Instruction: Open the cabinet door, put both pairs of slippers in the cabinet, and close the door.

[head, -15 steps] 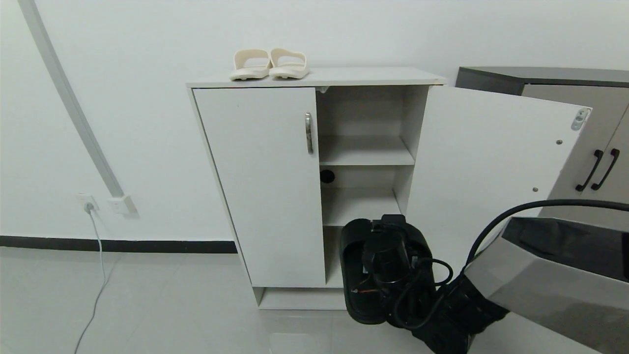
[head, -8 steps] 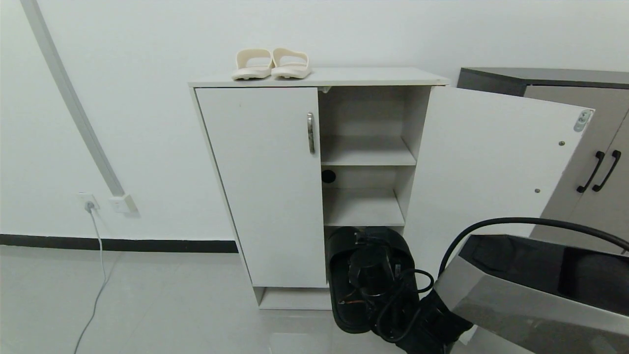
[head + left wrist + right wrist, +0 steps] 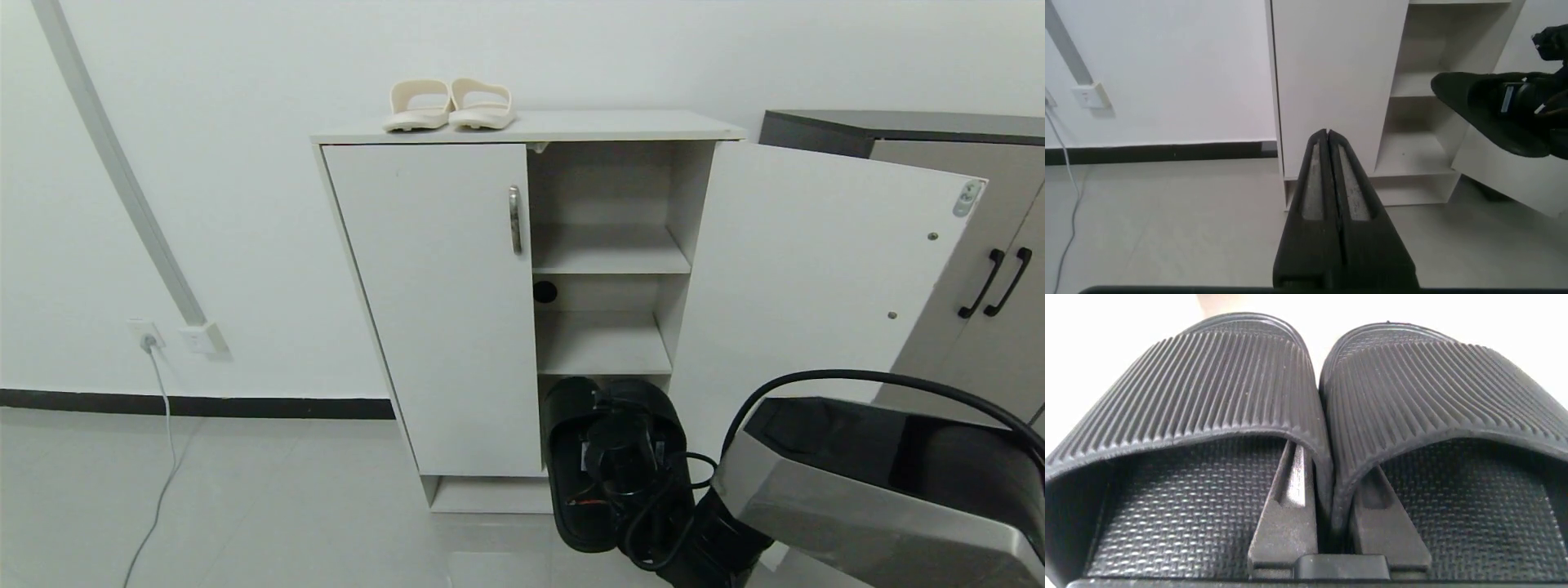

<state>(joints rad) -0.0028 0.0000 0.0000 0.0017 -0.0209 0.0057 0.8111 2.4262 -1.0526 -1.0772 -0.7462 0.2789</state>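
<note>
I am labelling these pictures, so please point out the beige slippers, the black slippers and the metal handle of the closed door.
beige slippers (image 3: 482, 100): head view, strap of the slipper on the right.
black slippers (image 3: 1217, 392): right wrist view, ribbed strap of one slipper.
metal handle (image 3: 514, 219): head view, middle of the bar.

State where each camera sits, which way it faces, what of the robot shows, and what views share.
Head: up top, looking forward and down at the cabinet; right arm at lower right.
Left wrist: just behind the shut left hand, facing the cabinet past it.
Right wrist: just behind the right hand, close on the black slippers it grips.
Shared: all three show the black slippers.
</note>
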